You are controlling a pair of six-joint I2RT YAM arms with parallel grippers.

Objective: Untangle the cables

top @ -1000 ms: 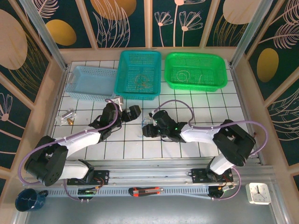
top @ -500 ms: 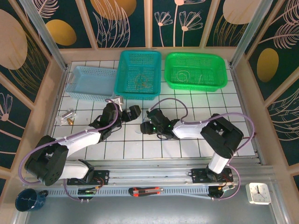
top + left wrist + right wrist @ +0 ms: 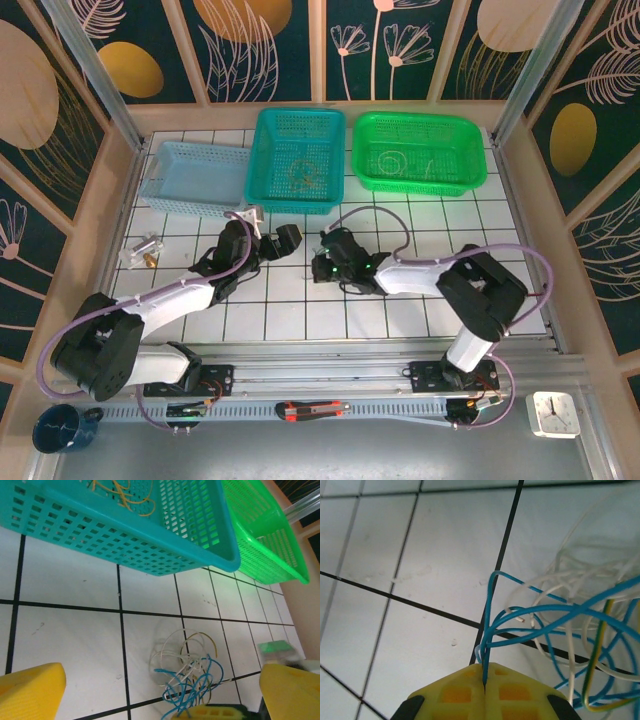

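Overhead view of a white tiled surface [image 3: 300,320] with black grid lines and two robot arms bolted at its near edge. Along the bottom of the frame, in front of the arm bases, lie three things. A dark blue mug [image 3: 62,428] is at lower left, an orange and black utility knife [image 3: 310,409] at bottom centre, and a small white clock [image 3: 553,413] at lower right.

Both arms reach inward toward the middle of the frame. The right pincer [image 3: 484,672] is pressed fully shut, its yellow fingertips meeting on several blue strands of the cables [image 3: 187,672]. The cables are a small loose tangle of blue, whitish and yellowish wires. They lie on a tile at the centre of the overhead frame, between the two pincers.

The left pincer [image 3: 161,692] is spread wide and holds nothing. In its wrist view, its yellow fingers [image 3: 32,690] sit in the lower left and lower right corners. The tangle lies on the tile between them, clear of both.

Toward the left edge of the overhead frame, a small clear object with a brass-coloured part [image 3: 140,252] rests on the surface.

Along the top of the tiled area, three plastic baskets stand side by side. From left to right they are a pale blue basket [image 3: 195,178], a teal basket [image 3: 298,195] and a green basket [image 3: 418,182]. The teal basket holds thin yellowish wires, and the green basket holds pale wire loops.
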